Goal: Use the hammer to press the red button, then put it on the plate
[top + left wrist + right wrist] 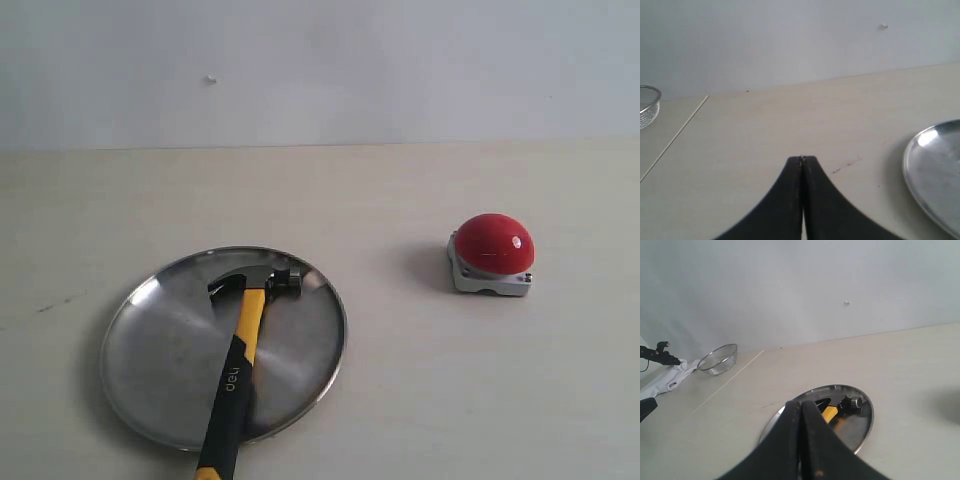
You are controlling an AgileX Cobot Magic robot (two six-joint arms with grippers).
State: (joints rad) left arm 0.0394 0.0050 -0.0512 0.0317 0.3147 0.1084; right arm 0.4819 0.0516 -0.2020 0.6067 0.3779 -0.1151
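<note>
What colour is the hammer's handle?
The hammer has a yellow handle with a black grip bearing pale lettering. The exterior view shows it best.

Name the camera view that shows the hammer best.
Exterior view: the hammer lies nearly whole across the plate. Right wrist view catches only its head and some yellow handle; left wrist view, none.
</note>
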